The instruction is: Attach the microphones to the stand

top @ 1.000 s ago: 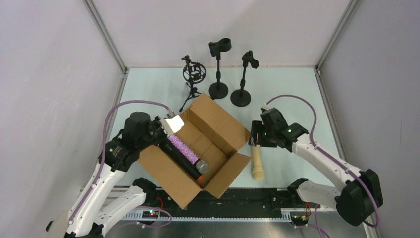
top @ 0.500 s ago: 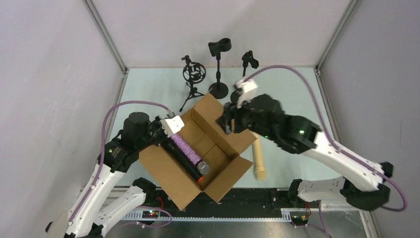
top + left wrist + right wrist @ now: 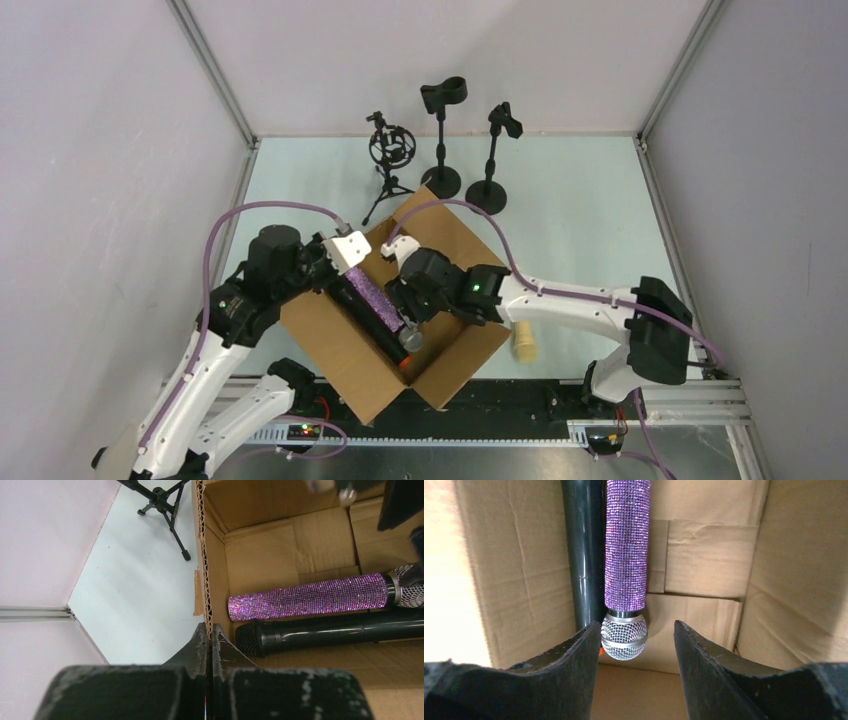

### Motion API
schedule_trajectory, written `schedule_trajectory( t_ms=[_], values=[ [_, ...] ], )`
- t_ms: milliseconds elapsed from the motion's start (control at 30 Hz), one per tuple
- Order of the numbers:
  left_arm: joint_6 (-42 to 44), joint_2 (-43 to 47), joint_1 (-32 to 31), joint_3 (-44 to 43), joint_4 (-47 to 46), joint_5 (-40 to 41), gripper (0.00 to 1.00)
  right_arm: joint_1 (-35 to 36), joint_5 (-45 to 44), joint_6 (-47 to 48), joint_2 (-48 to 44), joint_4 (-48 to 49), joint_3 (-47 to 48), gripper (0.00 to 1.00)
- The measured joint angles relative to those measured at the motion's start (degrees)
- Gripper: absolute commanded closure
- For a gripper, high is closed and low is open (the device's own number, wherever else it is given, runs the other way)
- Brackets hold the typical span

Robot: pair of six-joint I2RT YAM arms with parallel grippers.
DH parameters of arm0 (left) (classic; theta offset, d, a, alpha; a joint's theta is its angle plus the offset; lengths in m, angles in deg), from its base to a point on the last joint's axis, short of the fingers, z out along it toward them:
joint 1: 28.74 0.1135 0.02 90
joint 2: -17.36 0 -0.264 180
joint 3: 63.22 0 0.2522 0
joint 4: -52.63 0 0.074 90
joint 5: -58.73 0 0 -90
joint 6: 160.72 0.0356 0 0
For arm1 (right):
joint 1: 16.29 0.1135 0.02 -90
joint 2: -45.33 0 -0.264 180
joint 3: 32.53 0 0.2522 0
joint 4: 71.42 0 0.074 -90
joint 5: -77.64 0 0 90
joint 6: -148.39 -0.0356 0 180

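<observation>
Reaching across the counter [image 3: 580, 200] into the cardboard box [image 3: 330, 350] now, having swung the right arm [image 3: 570, 300] away from the cream microphone [image 3: 524, 343], left flat on the counter just right of the box. Suggests a change of target. Leaves the three stands [image 3: 441, 183] at the far edge bare. Clamps the box's wall with the left end effector [image 3: 209, 630], fully closed, steadying it. Straddles the purple microphone [image 3: 626, 540] at its mesh head [image 3: 624, 637] with the right end effector [image 3: 638, 627], half open, narrowing, not yet gripping. Shows the black microphone [image 3: 325, 630] touching alongside, on the box floor.
</observation>
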Motion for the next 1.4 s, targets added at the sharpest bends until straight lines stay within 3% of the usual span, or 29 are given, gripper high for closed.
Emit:
schedule_trajectory(
  t_ms=[400, 833, 900, 1167, 1300, 1400],
  values=[
    [-0.6, -0.4, 0.0, -0.1, -0.1, -0.4, 1.00, 2.4, 1.6, 0.1, 8.6, 13.9, -1.7, 0.40],
    [-1.2, -0.4, -1.4, -1.3, 0.0, -0.4, 1.00, 0.8, 0.3, -1.6, 14.1, 16.0, -2.3, 0.46],
    [-1.4, -0.4, -1.7, -1.4, 0.0, -0.3, 1.00, 0.9, 0.6, -1.8, 14.8, 16.2, -2.3, 0.50],
    [-1.6, -0.3, -2.2, -1.4, -0.1, -0.3, 1.00, 1.2, 0.0, -2.0, 14.3, 15.4, -2.6, 0.86],
    [-2.1, -0.3, -2.8, -1.4, 0.1, -1.2, 1.00, 1.2, -1.2, -1.5, 7.8, 11.2, -3.8, 0.95],
    [-2.0, -0.1, -2.9, -1.4, 0.1, -1.3, 1.00, 1.0, -1.9, -1.3, -0.3, 7.9, -4.0, 0.96]
  ],
)
